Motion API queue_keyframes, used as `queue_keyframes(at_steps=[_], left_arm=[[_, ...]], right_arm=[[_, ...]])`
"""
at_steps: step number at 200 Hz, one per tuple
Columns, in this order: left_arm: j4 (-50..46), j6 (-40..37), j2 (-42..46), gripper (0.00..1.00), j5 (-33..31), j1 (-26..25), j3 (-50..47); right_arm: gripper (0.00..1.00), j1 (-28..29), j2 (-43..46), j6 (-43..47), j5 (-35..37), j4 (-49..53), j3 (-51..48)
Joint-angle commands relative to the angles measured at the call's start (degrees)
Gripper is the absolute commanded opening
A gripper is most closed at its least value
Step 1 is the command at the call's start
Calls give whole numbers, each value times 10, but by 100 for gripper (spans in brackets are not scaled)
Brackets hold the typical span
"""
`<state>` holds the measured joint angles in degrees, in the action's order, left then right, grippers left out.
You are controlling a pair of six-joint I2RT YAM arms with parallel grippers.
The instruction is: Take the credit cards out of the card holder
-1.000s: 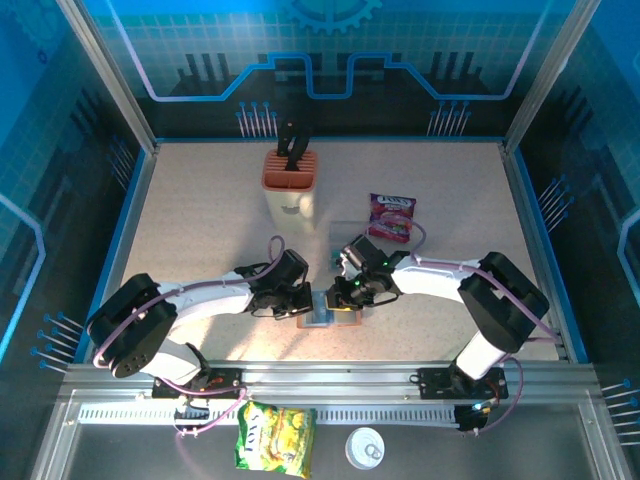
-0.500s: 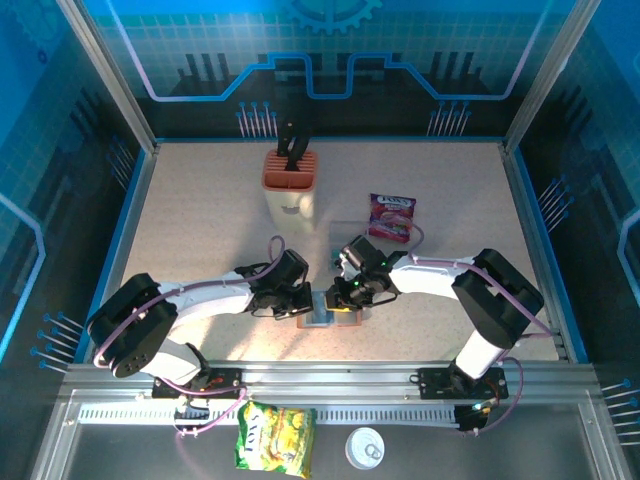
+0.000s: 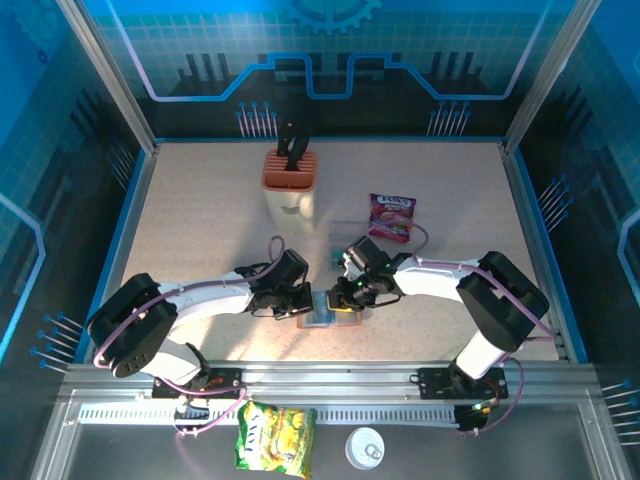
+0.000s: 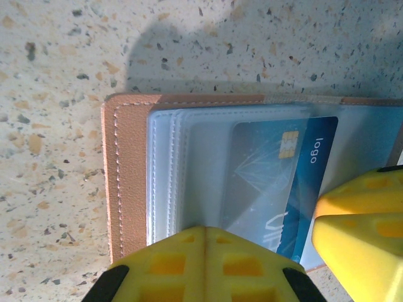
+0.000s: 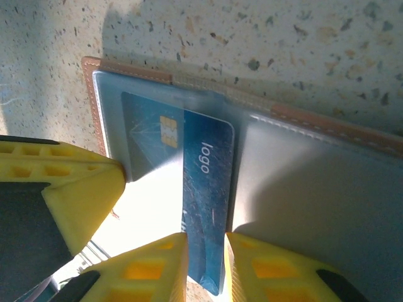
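Observation:
The brown card holder lies open on the table between both grippers. Its tan stitched edge frames clear grey-blue pockets. A blue credit card with a chip and the word "logo" sticks partway out of a pocket. My right gripper is part open around the card's free end, which curls up between the yellow fingers. My left gripper is shut, its joined tips pressing down on the pocket side of the card holder. From above, the left gripper and right gripper stand close together over it.
An orange-topped knife block stands at the back. A purple snack packet and a clear tray lie behind the right arm. A yellow packet and a white lid sit below the table's front rail.
The right arm's elbow swayed slightly left and back again. Both grippers and the card holder stay where they were.

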<state>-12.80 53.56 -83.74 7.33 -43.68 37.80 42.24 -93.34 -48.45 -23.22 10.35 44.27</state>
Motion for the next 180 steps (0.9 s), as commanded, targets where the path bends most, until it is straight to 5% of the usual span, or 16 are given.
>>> queue_keyframes(at_steps=[1,180], left_arm=[[-21,-12,-15,4,0,-3,1],[-25,-10,-15,4,1,-2,2]], right_arm=[[22,-6,11,-6,-8,-5,-7],[21,-9,-24,-24,-35,-45,-20]])
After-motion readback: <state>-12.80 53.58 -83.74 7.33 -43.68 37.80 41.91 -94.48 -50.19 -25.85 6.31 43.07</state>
